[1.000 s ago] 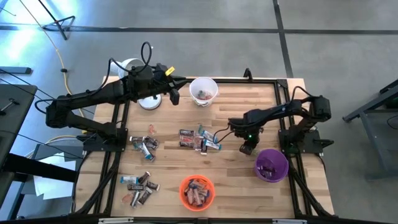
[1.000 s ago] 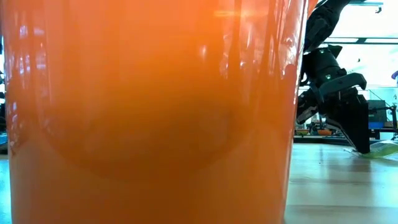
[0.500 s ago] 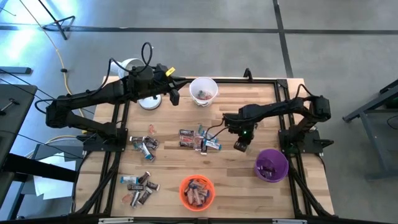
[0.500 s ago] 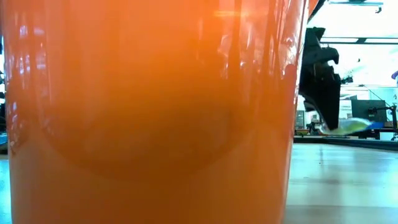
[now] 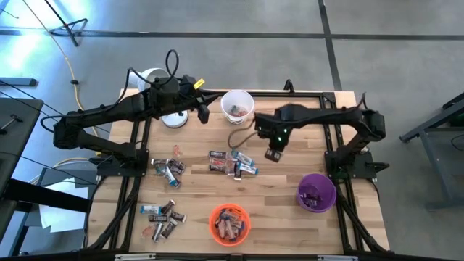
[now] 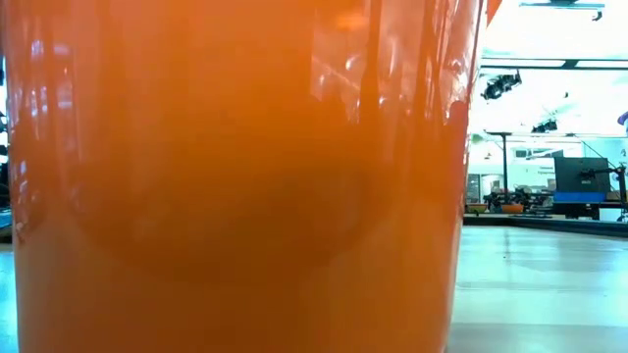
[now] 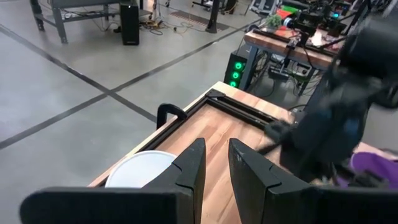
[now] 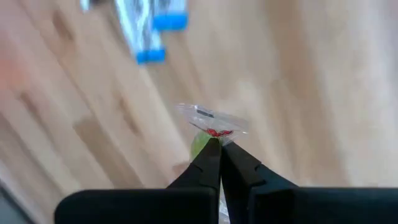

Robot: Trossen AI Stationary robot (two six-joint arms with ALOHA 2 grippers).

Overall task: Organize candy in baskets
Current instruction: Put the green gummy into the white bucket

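Above the table [image 5: 290, 188], right hand [image 8: 219, 149] (fingers pinched) grips candy [image 8: 211, 121].

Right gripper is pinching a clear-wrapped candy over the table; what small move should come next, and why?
Probably carry it on toward the white basket. The right gripper is shut on a clear-wrapped candy and hangs above the table near that basket, apart from the purple basket. The left gripper waits beside the white one.

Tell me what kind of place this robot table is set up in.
Most likely a robotics lab or workshop. The wooden table stands on a bare concrete floor marked with dark lines, other benches crowded with electronics stand behind it, and the low view shows an open hall with overhead lights.
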